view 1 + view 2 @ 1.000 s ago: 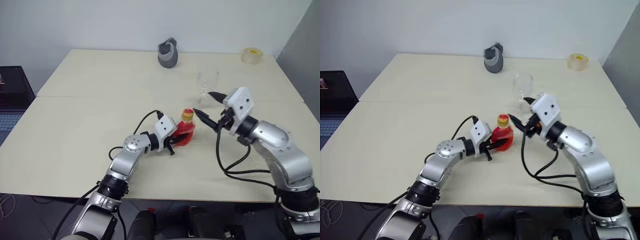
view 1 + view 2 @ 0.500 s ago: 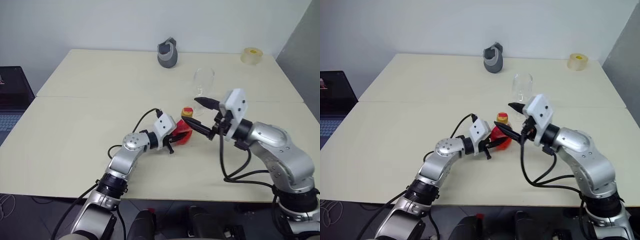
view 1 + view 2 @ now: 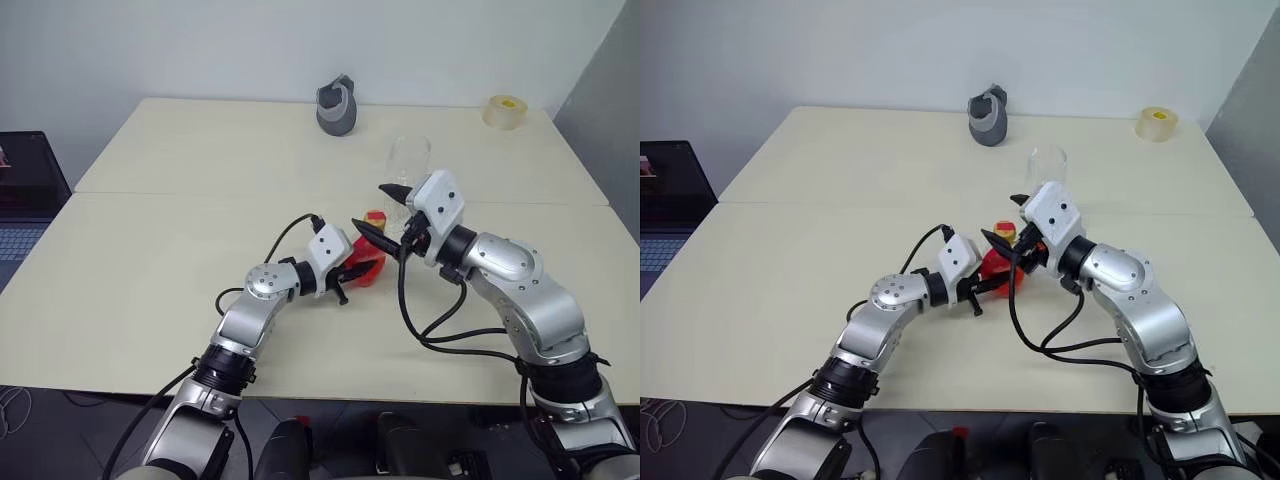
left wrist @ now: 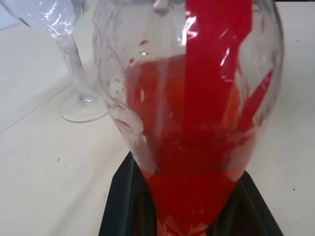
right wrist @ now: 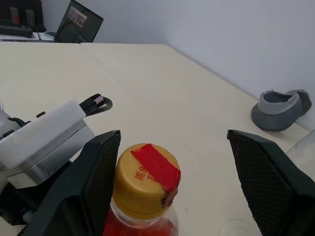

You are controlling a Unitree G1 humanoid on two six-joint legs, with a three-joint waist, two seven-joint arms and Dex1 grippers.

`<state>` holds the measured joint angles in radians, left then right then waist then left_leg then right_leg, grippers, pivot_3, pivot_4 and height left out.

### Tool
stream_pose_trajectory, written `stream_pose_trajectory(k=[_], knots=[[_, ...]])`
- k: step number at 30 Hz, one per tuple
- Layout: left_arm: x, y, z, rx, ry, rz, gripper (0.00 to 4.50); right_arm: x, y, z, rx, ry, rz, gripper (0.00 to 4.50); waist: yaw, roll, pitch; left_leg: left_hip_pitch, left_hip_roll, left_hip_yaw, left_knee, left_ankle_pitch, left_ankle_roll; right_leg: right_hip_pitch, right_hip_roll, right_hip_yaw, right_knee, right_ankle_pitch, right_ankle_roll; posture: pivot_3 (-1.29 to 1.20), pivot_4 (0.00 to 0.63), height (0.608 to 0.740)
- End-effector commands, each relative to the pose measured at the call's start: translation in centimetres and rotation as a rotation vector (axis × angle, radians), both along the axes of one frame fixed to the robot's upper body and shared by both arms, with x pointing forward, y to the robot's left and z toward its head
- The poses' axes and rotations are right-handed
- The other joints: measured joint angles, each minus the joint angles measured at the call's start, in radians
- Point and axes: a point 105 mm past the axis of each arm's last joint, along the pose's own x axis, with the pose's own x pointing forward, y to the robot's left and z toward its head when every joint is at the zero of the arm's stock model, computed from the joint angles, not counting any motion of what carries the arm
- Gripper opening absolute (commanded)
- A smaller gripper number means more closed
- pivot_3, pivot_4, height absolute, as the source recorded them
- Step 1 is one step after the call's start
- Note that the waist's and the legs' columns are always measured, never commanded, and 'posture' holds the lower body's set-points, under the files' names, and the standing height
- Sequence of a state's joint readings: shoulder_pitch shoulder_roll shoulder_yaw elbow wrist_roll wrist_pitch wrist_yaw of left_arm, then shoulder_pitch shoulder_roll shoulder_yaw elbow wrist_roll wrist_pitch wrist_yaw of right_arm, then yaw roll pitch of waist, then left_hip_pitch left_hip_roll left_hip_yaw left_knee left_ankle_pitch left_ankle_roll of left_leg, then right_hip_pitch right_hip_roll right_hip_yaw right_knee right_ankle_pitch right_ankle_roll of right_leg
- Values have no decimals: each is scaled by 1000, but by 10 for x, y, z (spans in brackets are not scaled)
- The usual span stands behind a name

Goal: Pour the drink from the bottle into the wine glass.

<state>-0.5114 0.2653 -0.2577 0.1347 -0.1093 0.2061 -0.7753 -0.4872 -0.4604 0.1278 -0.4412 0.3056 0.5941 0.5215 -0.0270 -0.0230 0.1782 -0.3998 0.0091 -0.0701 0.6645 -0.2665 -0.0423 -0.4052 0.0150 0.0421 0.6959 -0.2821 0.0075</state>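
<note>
The bottle (image 3: 367,266) is small and clear, with red drink (image 4: 197,162) in its lower half and a yellow cap (image 5: 146,179) taped red. My left gripper (image 3: 360,274) is shut on its rounded body from the left, just above the table (image 3: 150,260). My right gripper (image 3: 376,208) is open, with one black finger (image 5: 93,182) on each side of the cap and not touching it. The wine glass (image 3: 408,160) stands upright just behind the bottle and holds no drink; its foot (image 4: 81,108) rests on the table.
A grey jug-like object (image 3: 337,105) sits at the table's far edge, and a roll of tape (image 3: 504,110) lies at the far right corner. A laptop (image 3: 20,200) is off the table's left side. Cables hang from both wrists.
My right gripper has moved left, from in front of the wine glass to around the bottle's cap, still open. The left gripper and the bottle have stayed in place.
</note>
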Motion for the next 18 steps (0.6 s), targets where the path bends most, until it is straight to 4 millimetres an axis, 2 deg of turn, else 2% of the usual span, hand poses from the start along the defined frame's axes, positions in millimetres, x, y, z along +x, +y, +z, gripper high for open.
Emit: stream_pose_trajectory(k=[1, 5, 7, 12, 18], knots=[[1, 0, 18, -31, -67, -8, 693, -8, -33, 8, 14, -1, -30, 3678, 2, 0, 0, 0, 0, 0, 0, 0, 0, 0, 0, 0, 0, 0, 0, 0, 150, 740], [1, 0, 17, -31, -65, -8, 693, -17, -44, 8, 24, 37, -1, 3678, 1, 0, 0, 0, -1, 1, 0, 0, 0, 0, 0, 1, 0, 0, 0, 0, 150, 740], [1, 1, 17, -30, -64, -8, 693, -25, -42, 7, 14, 56, 47, 3678, -2, 0, 0, 1, 0, 1, 0, 0, 0, 0, 0, 1, 0, 0, 0, 0, 150, 740], [1, 0, 16, -29, -65, -9, 693, -37, -21, 8, 10, 61, 135, 3678, -5, 0, 0, 1, 1, 1, -1, 0, 0, 0, 1, 1, 1, 0, 0, 0, 150, 740], [1, -2, 17, -32, -65, -10, 692, -23, 7, 18, 30, -41, 86, 3678, -3, 0, 0, 1, 1, 0, 0, 0, 0, 0, 1, 0, 0, 0, 0, 0, 150, 740]])
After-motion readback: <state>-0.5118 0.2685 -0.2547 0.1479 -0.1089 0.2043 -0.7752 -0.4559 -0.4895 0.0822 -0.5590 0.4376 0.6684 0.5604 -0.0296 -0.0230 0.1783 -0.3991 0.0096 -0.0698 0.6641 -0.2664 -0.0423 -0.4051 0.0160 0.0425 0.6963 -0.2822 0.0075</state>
